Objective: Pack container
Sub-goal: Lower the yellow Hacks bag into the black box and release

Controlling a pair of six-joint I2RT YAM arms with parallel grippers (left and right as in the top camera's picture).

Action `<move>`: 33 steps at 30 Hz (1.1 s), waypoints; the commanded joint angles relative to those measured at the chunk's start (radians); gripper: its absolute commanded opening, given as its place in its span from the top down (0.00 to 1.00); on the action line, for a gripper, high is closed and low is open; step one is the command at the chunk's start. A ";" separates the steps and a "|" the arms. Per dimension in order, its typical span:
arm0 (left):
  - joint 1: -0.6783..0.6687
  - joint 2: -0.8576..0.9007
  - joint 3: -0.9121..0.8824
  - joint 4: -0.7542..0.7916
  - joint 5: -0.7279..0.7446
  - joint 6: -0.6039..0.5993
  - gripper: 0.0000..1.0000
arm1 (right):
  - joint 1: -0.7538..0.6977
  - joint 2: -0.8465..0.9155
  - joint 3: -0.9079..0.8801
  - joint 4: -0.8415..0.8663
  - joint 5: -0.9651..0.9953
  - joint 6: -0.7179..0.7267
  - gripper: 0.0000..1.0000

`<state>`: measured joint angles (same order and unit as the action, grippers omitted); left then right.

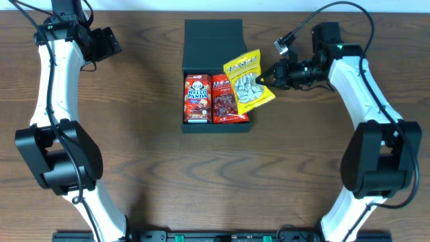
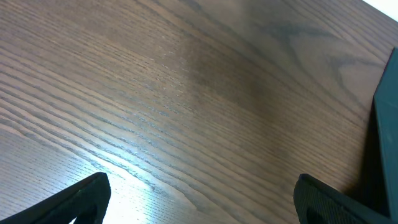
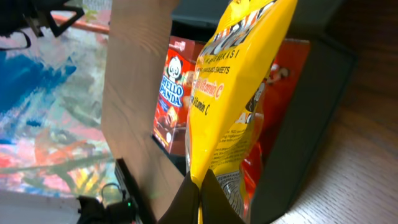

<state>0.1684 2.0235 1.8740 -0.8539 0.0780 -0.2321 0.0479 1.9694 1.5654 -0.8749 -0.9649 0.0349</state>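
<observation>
The dark teal-grey container [image 1: 190,124] lies open at the table's middle, its flap lid [image 1: 213,43] folded back. Inside are a red Hello Panda box [image 1: 196,98] and a red snack pack [image 1: 224,101]. My right gripper [image 1: 267,76] is shut on the edge of a yellow snack packet [image 1: 247,82] and holds it over the container's right rim. In the right wrist view the yellow packet [image 3: 233,87] hangs from the shut jaws [image 3: 200,193] in front of the Hello Panda box [image 3: 171,93]. My left gripper [image 2: 199,202] is open and empty over bare wood at the far left.
The wooden table [image 1: 134,154] surrounds the container. The left arm [image 1: 54,81] rises along the left side and the right arm [image 1: 366,101] along the right. The container's dark edge [image 2: 387,137] shows at the right of the left wrist view.
</observation>
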 commanded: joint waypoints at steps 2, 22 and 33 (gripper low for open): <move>0.001 0.013 0.000 -0.002 -0.007 0.000 0.05 | 0.078 -0.020 -0.034 0.050 -0.017 0.108 0.99; 0.001 0.013 0.000 -0.034 -0.007 0.027 0.05 | 0.243 -0.021 -0.034 0.059 0.486 0.274 0.26; 0.001 0.013 0.000 -0.035 -0.007 0.039 0.05 | 0.233 -0.112 0.068 0.014 0.502 0.136 0.99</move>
<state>0.1684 2.0235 1.8740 -0.8860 0.0780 -0.2085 0.2848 1.9396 1.5772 -0.8562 -0.5091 0.2283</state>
